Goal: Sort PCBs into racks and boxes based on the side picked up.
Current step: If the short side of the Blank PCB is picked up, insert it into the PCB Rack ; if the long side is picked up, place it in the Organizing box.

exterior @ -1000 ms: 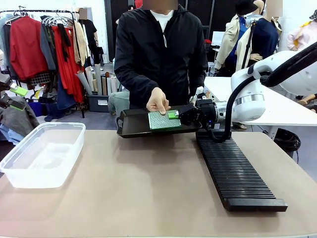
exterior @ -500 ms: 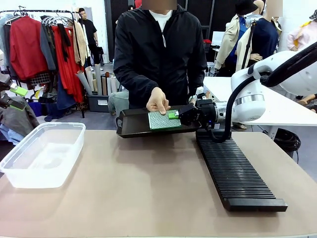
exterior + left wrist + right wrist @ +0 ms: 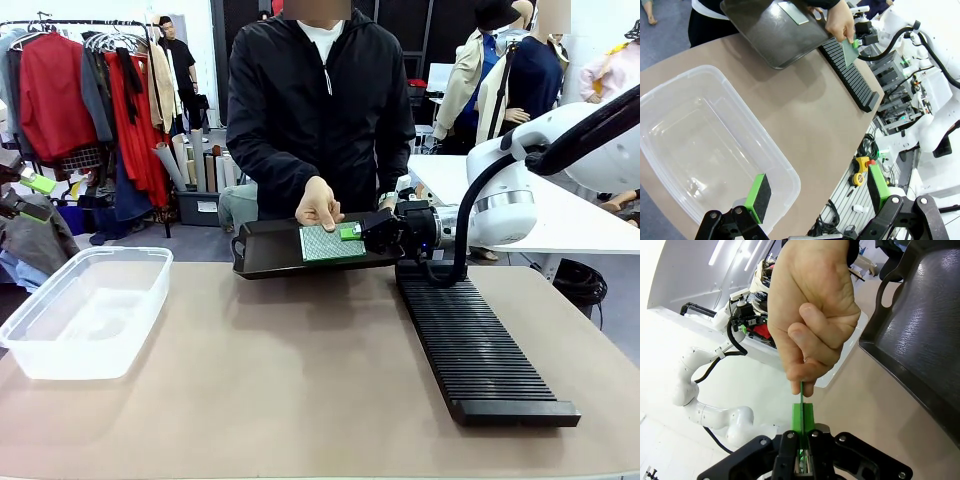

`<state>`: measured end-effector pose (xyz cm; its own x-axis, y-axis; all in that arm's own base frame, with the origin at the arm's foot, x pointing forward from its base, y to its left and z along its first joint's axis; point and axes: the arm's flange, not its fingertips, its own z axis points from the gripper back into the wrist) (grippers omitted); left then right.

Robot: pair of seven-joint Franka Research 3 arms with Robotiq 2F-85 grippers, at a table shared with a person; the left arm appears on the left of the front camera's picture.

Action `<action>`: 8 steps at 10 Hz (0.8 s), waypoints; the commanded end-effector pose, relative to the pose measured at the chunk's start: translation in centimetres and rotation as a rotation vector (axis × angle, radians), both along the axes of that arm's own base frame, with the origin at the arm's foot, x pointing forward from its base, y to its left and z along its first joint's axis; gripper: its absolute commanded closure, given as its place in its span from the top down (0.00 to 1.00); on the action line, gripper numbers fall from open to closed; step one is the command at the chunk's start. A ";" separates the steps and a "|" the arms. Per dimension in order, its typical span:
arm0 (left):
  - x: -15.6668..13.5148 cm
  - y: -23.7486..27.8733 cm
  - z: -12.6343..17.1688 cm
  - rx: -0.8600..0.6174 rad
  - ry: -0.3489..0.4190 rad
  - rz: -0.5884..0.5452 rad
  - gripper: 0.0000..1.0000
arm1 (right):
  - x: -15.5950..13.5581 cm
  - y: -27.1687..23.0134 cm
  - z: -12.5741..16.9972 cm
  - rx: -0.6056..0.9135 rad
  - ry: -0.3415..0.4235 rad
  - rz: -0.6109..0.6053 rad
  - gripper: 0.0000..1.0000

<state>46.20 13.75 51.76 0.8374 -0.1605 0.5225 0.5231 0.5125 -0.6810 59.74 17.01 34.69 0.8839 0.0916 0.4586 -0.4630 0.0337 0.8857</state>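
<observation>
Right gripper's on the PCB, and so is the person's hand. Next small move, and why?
Probably hold the grip steady until the fingers let go: the right gripper looks closed on one edge of the PCB, but the person's hand pinches it right beside the gripper.

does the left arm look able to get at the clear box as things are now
Probably yes. The left end effector hangs open over the near edge of the clear box, whose open top faces it; the person's hand and the black tray are well beyond it.
</observation>
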 end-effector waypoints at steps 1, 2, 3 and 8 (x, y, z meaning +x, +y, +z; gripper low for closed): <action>-0.1 0.0 0.0 0.000 -0.003 0.004 1.00 | 0.0 0.1 0.1 0.001 -0.001 0.000 0.00; -0.1 0.0 0.0 0.000 -0.003 0.004 1.00 | 0.0 0.1 0.1 0.001 -0.001 0.000 0.00; -0.1 0.0 0.0 0.000 -0.003 0.004 1.00 | 0.0 0.1 0.1 0.001 -0.001 0.000 0.00; -0.1 0.0 0.0 0.000 -0.003 0.004 1.00 | 0.0 0.1 0.1 0.001 -0.001 0.000 0.00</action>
